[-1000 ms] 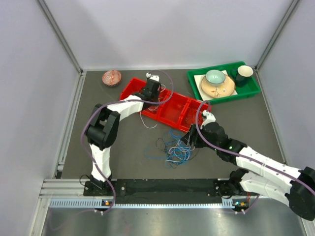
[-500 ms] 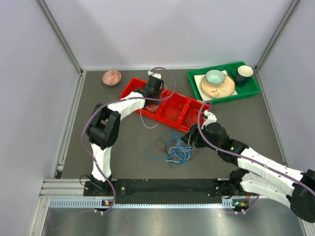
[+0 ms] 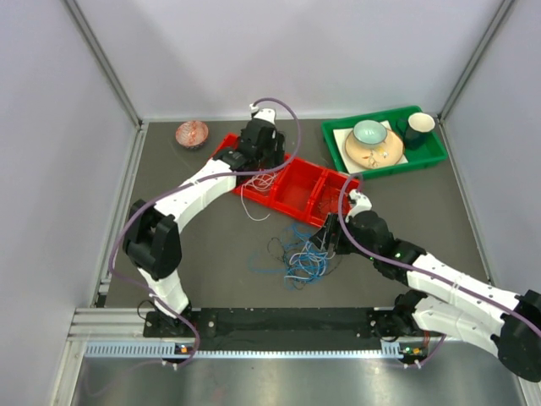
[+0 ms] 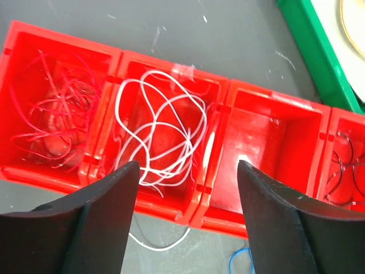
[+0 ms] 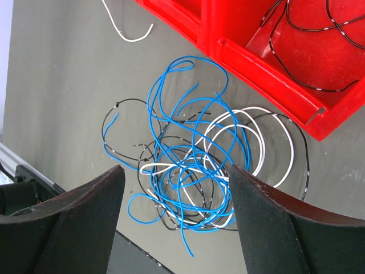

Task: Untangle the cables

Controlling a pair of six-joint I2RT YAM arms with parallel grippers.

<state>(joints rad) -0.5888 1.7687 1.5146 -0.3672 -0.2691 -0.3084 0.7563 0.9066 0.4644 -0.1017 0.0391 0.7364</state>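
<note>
Left gripper [image 4: 188,165] spread wide, empty, above white cables [image 4: 162,134] in red tray [image 4: 171,208], toward 12 o'clock. Right gripper [image 5: 177,168] also agape, empty, over blue-white-black cable tangle [image 5: 188,182] on table [image 5: 57,85], at tray's 6 o'clock.

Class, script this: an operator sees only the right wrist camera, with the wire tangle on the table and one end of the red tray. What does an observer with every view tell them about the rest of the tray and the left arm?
Operator: What is in the red tray beyond the end I see?
Observer: Red wires lie in the compartment at the opposite end.
Operator: Is the left arm carrying a wire?
Observer: No, the left fingers stand open above the tray, with nothing between them.
</note>
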